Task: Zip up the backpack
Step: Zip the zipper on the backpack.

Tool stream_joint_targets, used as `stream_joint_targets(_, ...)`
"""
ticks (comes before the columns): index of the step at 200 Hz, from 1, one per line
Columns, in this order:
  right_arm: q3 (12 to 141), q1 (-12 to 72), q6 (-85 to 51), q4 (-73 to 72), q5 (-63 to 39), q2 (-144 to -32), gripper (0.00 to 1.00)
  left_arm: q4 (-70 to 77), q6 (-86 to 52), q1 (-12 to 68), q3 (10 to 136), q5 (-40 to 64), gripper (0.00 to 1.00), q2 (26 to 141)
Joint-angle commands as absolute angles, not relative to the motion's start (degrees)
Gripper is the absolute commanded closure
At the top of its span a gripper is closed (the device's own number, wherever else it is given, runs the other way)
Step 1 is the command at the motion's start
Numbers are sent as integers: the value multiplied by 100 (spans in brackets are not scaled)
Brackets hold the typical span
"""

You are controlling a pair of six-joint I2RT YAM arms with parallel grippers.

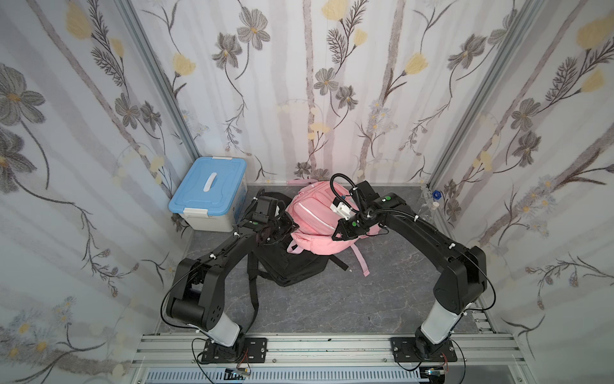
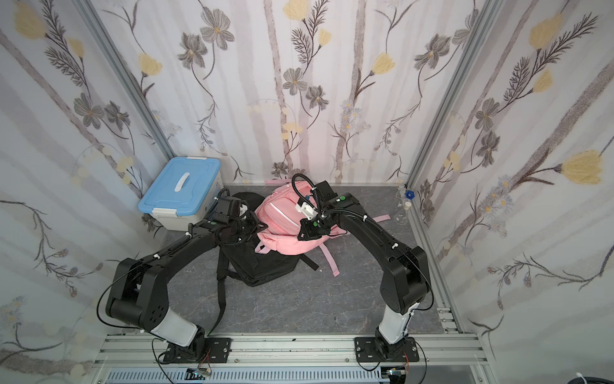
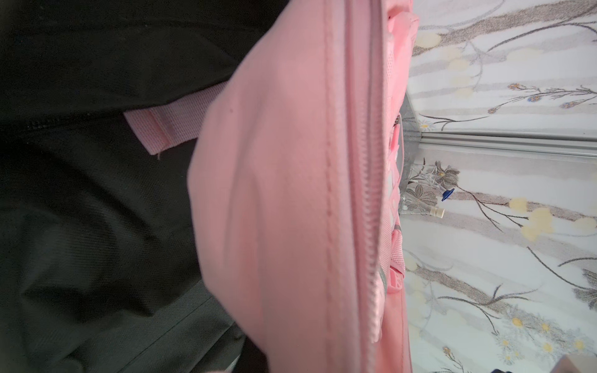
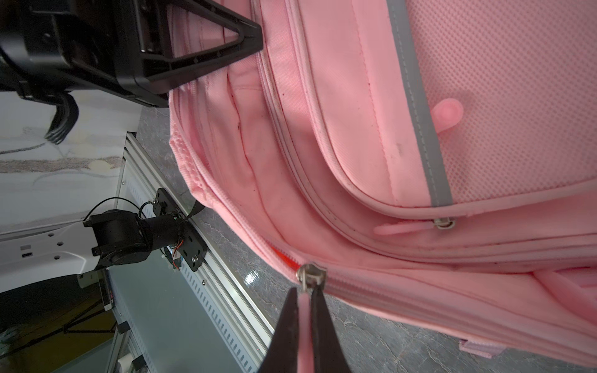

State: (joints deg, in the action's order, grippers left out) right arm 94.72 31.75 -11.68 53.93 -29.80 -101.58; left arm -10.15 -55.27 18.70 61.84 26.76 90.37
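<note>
**Top views.** The pink backpack [image 1: 312, 232] lies at 12 o'clock on the grey table [image 1: 332, 306], close to the back wall. Its near part rests on a black backpack [image 1: 292, 266] that spreads toward 7 o'clock. A box [image 1: 207, 194] with a blue lid stands at 10 o'clock. One arm meets the pink pack at its 9 o'clock edge, the other near its 5 o'clock edge.

**Right wrist view.** The right gripper [image 4: 304, 295] is clamped on the pink zipper pull [image 4: 303, 316]. The flat tab is pinched between the two black fingers [image 4: 286, 323] with no gap on either side. The metal slider [image 4: 310, 274] sits just past the fingertips. On one side of it a short length of zipper track [image 4: 286, 258] stands parted, with red showing inside. On the other side the teeth are meshed.

The left gripper [image 4: 256, 34] is likewise closed, and its tip touches the backpack's side. Whether any fabric is nipped between its fingers cannot be told.

**Left wrist view.** Pink fabric and a meshed zipper run fill the frame at close range. A pink strap end [image 3: 161, 129] lies on the black backpack.
</note>
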Motion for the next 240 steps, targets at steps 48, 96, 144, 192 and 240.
stream_joint_targets(48,10372,3643,-1263,5335,-3304,-10858,100,-594,-5471,1974,6074,2762,100,8958)
stream_joint_targets(96,11232,3809,-1366,5415,-3399,-11448,100,-571,-5467,2011,5946,2760,100,8933)
stream_joint_targets(144,11806,3964,-1473,5573,-3603,-11664,100,-582,-5457,2013,5906,2712,100,8914)
stream_joint_targets(192,11991,3977,-1512,6059,-3522,-11481,100,-577,-5482,2013,5880,2638,100,8803)
stream_joint_targets(240,12511,4134,-1618,6530,-3304,-11822,100,233,-5789,2013,5489,2663,100,8600)
